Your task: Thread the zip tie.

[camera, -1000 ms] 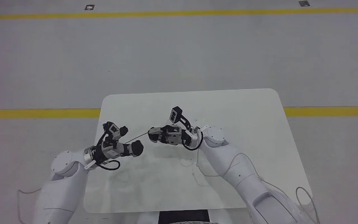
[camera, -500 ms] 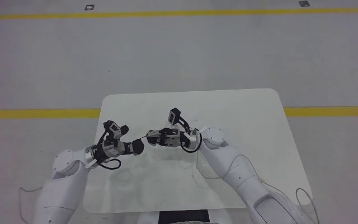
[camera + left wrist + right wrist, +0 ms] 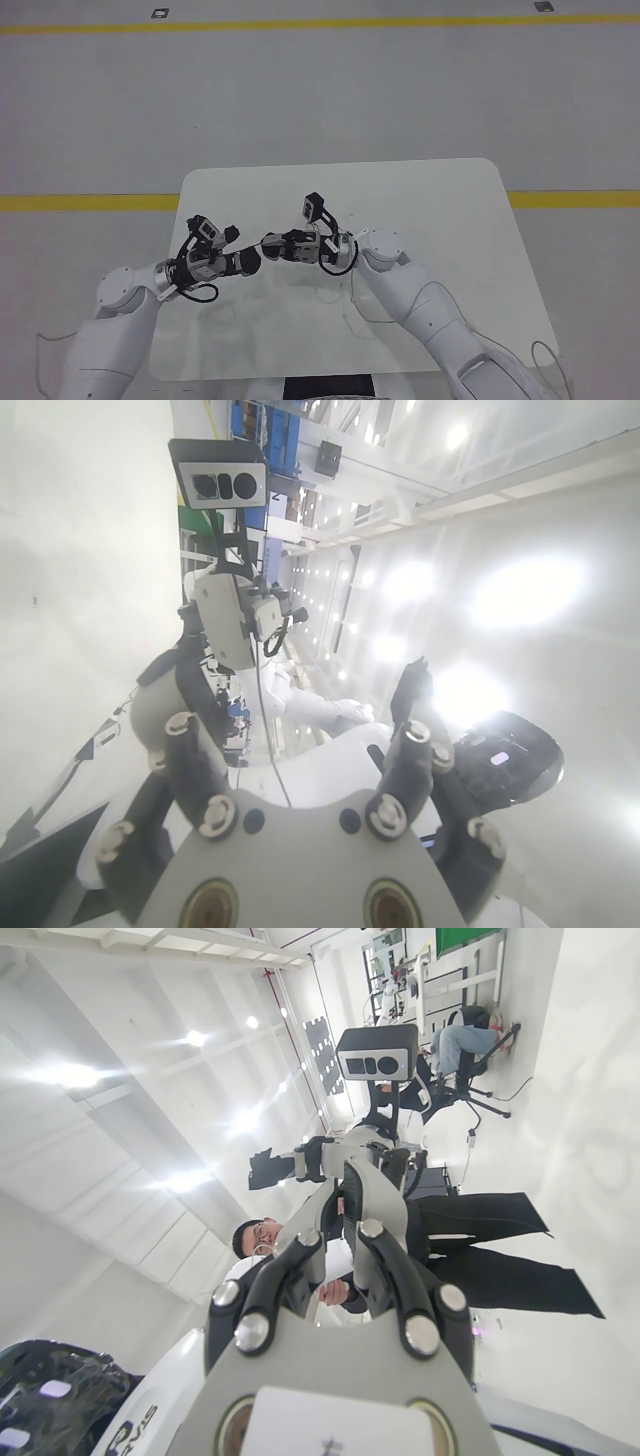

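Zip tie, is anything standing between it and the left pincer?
Nothing visible does. The zip tie runs from the shut right pincer through open air, between the spread fingers of the left pincer, toward its palm. Both are over the table.

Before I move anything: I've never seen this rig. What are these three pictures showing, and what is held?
A white two-armed robot works over a white rounded table. The wide picture looks down from above its arms; the other two come from cameras on each wrist, looking along that arm's pincer. The right pincer is shut on a thin dark plastic zip tie, which runs on between the fingers of the open left pincer. Both pincers sit close together above the table.
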{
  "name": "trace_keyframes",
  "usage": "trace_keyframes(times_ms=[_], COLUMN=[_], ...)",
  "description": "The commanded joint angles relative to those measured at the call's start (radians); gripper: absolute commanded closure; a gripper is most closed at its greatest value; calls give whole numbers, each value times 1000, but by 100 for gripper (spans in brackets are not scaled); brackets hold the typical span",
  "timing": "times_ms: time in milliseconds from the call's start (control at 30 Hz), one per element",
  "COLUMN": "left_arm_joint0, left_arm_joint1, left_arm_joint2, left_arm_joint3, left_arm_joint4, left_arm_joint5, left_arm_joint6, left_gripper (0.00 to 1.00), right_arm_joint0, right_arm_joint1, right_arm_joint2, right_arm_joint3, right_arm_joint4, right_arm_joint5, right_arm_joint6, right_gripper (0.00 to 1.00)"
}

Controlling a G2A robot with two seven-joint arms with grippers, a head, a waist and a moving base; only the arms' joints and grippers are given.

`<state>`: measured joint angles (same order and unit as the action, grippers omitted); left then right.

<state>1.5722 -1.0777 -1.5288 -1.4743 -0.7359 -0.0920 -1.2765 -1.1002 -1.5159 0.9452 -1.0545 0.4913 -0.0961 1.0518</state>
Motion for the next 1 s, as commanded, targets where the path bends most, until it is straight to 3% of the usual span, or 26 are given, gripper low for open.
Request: trace_keyframes(times_ms=[0,633,967], left_arm_joint0=[1,1,-6], left_arm_joint1=[2,18,25], left_arm_joint2=[3,23,37], left_arm_joint3=[-1,11,22], left_arm_joint4=[2,33,38], left_arm_joint5=[-2,-7,-1], left_arm_joint6=[3,19,18], left_gripper=[72,86,84], right_arm_joint0=[-4,-13,-1], right_arm_joint1=[4,30,33], right_arm_joint2=[2,-5,-27], right_arm_joint3=[-11,-83,-80], right_arm_joint4=[-10,-70,-69], right_arm_joint5=[3,36,45], right_arm_joint6=[-6,3,9], right_gripper=[100,100,100])
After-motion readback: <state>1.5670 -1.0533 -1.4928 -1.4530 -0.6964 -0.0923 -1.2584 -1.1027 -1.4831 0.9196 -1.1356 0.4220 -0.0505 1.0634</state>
